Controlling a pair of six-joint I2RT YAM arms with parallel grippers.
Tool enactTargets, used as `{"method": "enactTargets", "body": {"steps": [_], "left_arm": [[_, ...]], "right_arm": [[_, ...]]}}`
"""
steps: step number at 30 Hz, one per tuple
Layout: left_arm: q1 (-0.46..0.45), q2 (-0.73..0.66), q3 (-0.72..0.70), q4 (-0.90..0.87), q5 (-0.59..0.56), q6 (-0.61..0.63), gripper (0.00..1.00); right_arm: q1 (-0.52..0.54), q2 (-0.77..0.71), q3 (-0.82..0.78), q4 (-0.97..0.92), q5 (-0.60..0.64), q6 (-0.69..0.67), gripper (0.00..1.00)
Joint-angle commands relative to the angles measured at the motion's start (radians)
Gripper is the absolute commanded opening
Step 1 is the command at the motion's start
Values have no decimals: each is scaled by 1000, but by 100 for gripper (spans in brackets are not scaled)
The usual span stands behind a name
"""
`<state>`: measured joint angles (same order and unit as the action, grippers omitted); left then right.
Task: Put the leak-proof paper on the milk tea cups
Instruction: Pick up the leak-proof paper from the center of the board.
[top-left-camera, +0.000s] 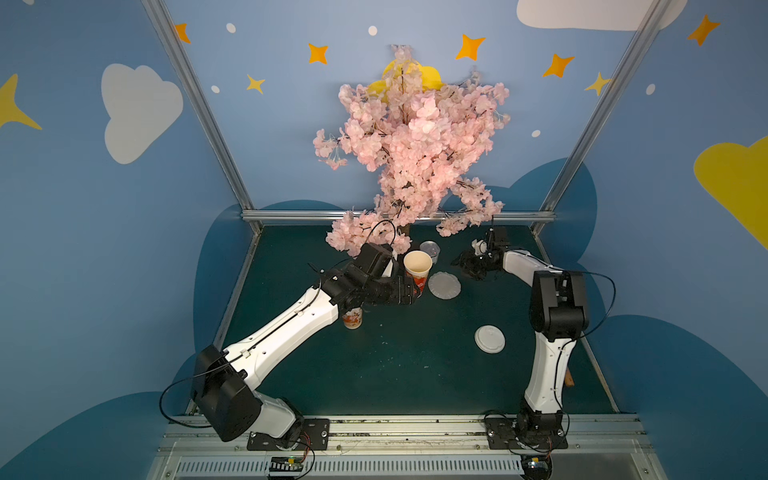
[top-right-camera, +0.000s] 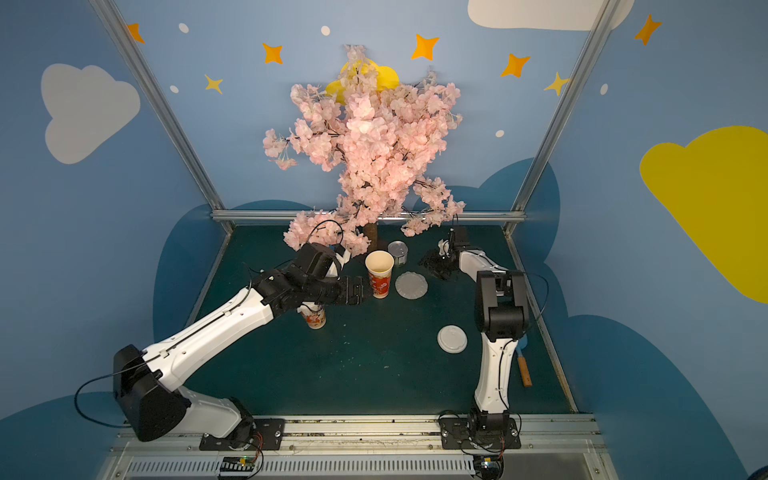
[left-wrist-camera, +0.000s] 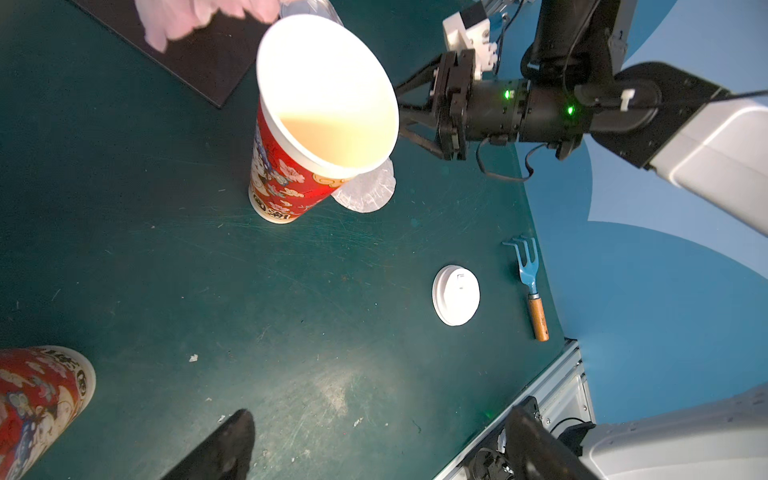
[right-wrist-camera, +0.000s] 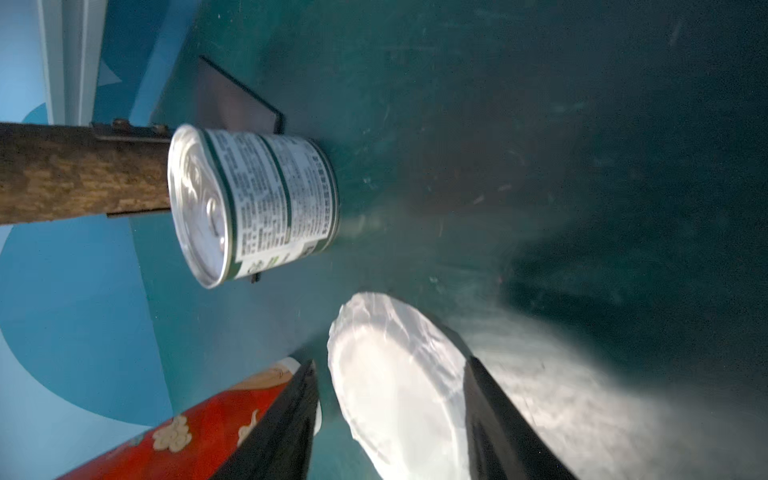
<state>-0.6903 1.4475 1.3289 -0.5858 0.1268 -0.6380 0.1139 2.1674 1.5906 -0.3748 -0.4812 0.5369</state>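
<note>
One milk tea cup (top-left-camera: 417, 266) (left-wrist-camera: 291, 166) stands upright and uncovered at mid-table, red-printed with a cream inside. A second milk tea cup (top-left-camera: 352, 319) (top-right-camera: 313, 318) stands under my left arm, its mouth hidden. A sheet of leak-proof paper (top-left-camera: 444, 285) (right-wrist-camera: 395, 374) lies flat on the mat just right of the open cup. My left gripper (top-left-camera: 411, 291) (left-wrist-camera: 384, 411) is open above the mat, short of that cup, nothing between its fingers. My right gripper (top-left-camera: 465, 266) (right-wrist-camera: 390, 363) is open and low at the paper's far-right edge; the paper shows between its fingers.
A metal can (top-left-camera: 430, 250) (right-wrist-camera: 253, 203) stands behind the open cup, by the blossom tree's trunk (right-wrist-camera: 79, 174). A white plastic lid (top-left-camera: 490, 339) lies front right. A blue fork with a wooden handle (left-wrist-camera: 530, 282) lies by the right edge.
</note>
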Motion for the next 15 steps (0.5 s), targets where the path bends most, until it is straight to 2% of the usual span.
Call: {"method": "enactTargets", "body": {"steps": [1,4,7,15], "left_arm": [[-3,14,-12,-8,-3,-9,94],[-5,16,-25,-7,-1,-16,95],[-6,14,-53,9,3,-31,95],[-34,13,-115,25,0,-63,93]], "right_arm": [[0,78,90,-96,-26,-38,59],[12,126,145,-130,-53,-55,61],[31,128,128,-136,-68,-68,61],[97,-25,-152,-41,-106,-60,55]]}}
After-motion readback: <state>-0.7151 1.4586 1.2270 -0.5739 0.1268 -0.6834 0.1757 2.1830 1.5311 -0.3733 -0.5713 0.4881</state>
